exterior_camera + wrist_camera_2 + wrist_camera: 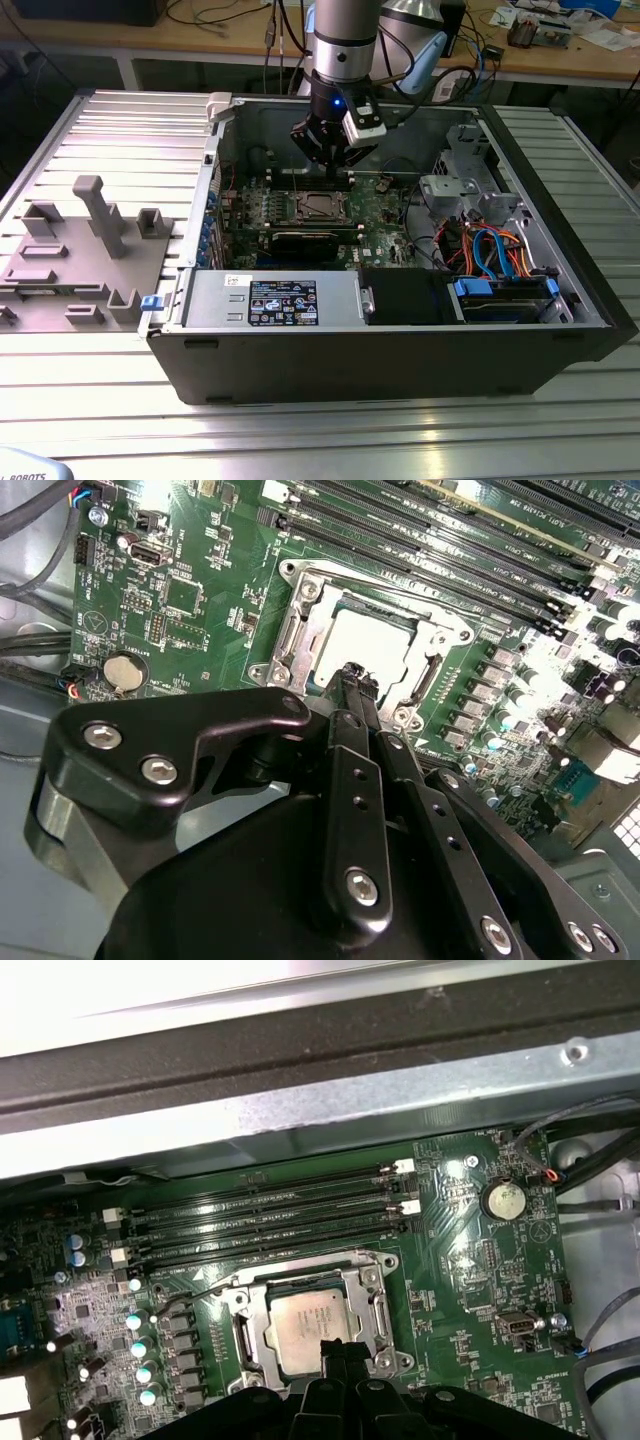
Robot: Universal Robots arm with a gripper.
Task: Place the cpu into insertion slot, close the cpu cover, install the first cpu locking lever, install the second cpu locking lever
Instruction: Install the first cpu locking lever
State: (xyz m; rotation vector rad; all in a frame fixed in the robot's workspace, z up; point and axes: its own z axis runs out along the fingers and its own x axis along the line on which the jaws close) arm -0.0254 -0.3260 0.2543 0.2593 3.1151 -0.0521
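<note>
The cpu (378,645) (305,1325) lies flat in the insertion slot (318,205), its silvery top showing; the contact field is hidden beneath it. The cpu cover (300,630) (378,1305) rests flat around the chip, which shows through its window. A thin wire locking lever (200,1290) runs along one side of the socket, its hooked end sticking out past the corner. My gripper (335,158) (352,672) (338,1347) hangs just above the socket's edge. Its black fingers are shut together on nothing.
Long black memory slots (270,1220) run beside the socket, a coin battery (503,1198) sits further off. In the exterior view the open case holds a power supply (270,300), drive cage and coloured cables (495,255). A grey fixture (80,250) stands at that view's left.
</note>
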